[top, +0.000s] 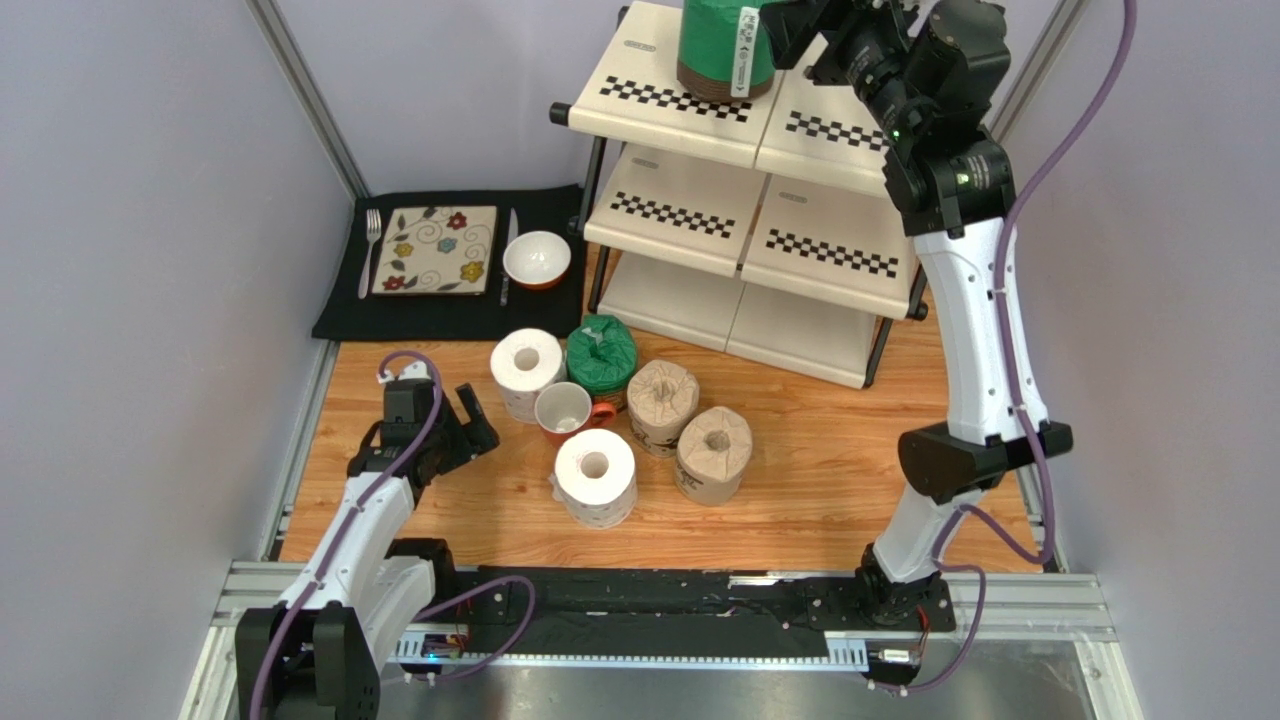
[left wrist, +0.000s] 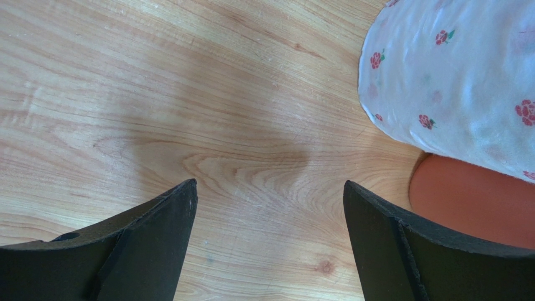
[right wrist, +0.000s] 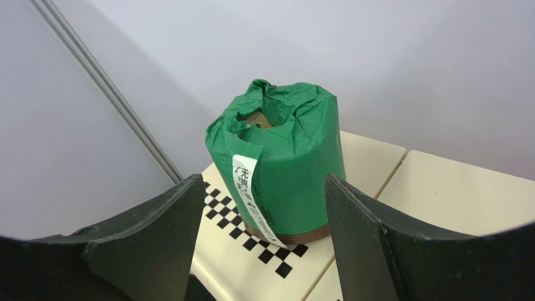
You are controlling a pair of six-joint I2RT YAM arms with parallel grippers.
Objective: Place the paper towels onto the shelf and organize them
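Green roll (right wrist: 276,163) upright on top shelf (right wrist: 439,194), just beyond R gripper (right wrist: 260,180); jaws spread, prob. not touching it.

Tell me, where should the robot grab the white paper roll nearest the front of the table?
Probably across its curved side wall, from its left. The plain white paper towel roll stands on end, hollow core up; a tan-wrapped roll stands close on its right and a white-and-orange mug sits just behind, while the wooden table on its left is bare.
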